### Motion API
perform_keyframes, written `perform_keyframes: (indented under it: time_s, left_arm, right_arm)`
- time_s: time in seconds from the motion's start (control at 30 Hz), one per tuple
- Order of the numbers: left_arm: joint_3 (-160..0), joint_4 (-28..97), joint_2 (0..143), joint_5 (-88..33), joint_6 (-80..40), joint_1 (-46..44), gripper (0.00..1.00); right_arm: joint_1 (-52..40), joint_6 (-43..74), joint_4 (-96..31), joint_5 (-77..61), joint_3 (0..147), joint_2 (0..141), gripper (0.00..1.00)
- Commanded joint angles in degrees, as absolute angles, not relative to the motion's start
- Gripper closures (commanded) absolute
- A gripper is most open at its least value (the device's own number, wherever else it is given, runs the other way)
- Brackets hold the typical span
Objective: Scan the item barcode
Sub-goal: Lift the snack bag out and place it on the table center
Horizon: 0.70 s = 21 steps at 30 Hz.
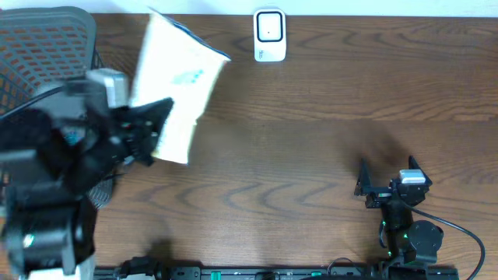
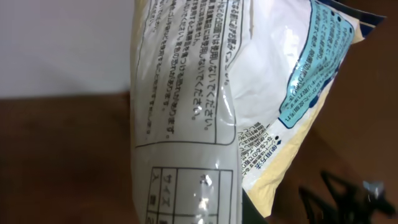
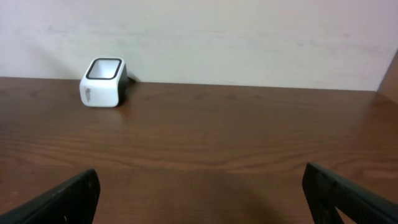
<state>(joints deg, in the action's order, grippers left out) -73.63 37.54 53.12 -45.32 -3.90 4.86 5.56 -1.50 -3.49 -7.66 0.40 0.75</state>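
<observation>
Packet (image 1: 177, 85) – held above the left of the surface (image 1: 311, 155), just right of the basket (image 1: 47, 39). Long axis runs near-to-far, the far end leaning slightly toward the scanner (image 1: 269, 35). Left tool (image 1: 152, 128) clenched on its near left edge. Print: black Japanese text, a ruled table and a blue panel – too fine to read. Right tool (image 1: 387, 179) released, at near right.

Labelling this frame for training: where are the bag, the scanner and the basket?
bag (image 1: 177, 82), overhead view, middle of its pale face.
scanner (image 1: 270, 35), overhead view, its dark-rimmed top.
basket (image 1: 43, 43), overhead view, grey mesh wall.
</observation>
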Motion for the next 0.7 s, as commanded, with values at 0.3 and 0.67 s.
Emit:
perform_keyframes:
  time_s: [0.3, 0.67]
  left_arm:
    - [-70.24, 37.41, 75.85, -29.76, 0.47, -18.79, 0.93]
    - [-70.24, 24.97, 98.63, -19.14, -0.3, -33.52, 0.93]
  right_arm:
    - [6.0, -1.1, -3.68, -7.18, 0.32, 0.75, 0.01]
    - [6.0, -1.1, -3.68, -7.18, 0.32, 0.75, 0.01]
